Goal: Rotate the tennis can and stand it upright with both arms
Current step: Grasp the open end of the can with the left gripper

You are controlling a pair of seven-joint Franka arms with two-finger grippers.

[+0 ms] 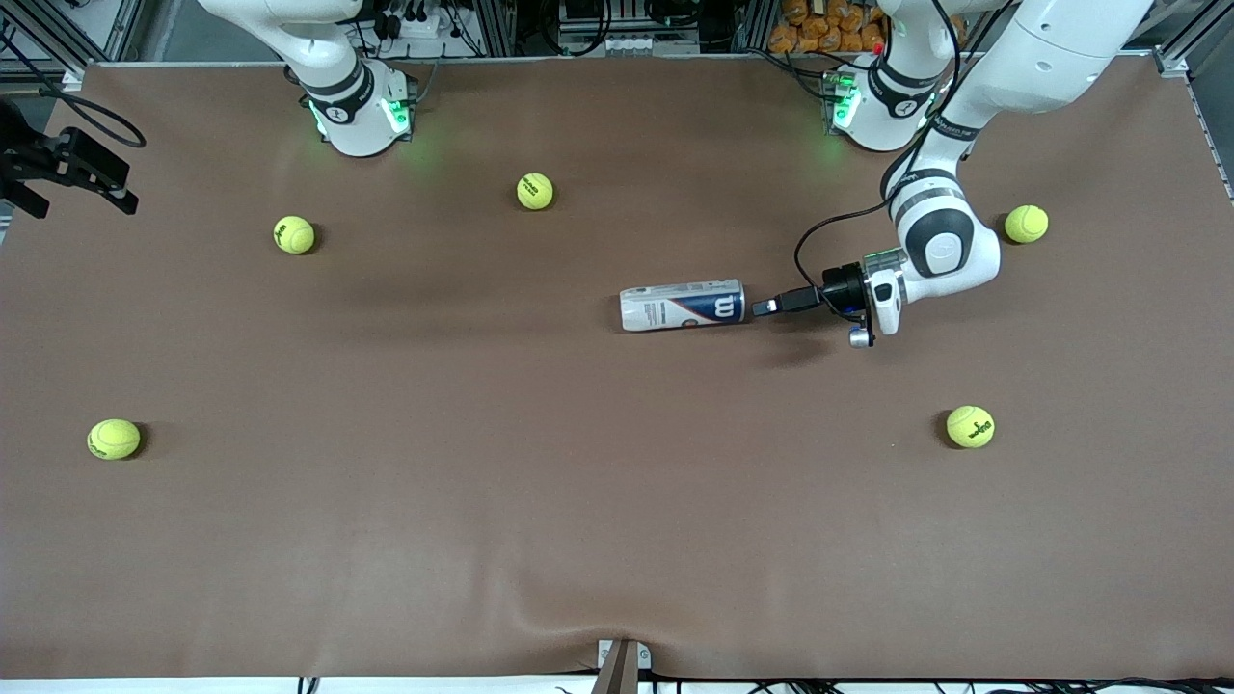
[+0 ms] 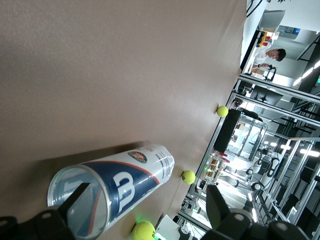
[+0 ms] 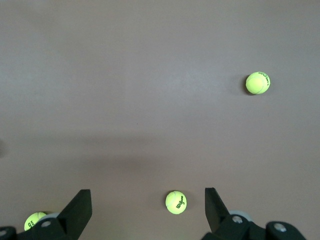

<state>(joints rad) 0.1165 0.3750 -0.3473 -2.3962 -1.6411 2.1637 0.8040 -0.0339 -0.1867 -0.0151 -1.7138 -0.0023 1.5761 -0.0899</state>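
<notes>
Only my left wrist view showed the person (image 2: 268, 56) in the room past the brown worktop (image 1: 540, 482). The tennis can (image 1: 684, 305) lay on its side mid-worktop, clear, with a white and dark-blue "W" label. The left gripper (image 1: 764, 307) sat at its end, fingers apart. The right gripper (image 3: 147, 210) hung spread over tennis balls (image 3: 176, 202).

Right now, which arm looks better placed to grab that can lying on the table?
The left. Its left gripper sits open at the end of the lying tennis can, while the right gripper, also open, waits over tennis balls.
</notes>
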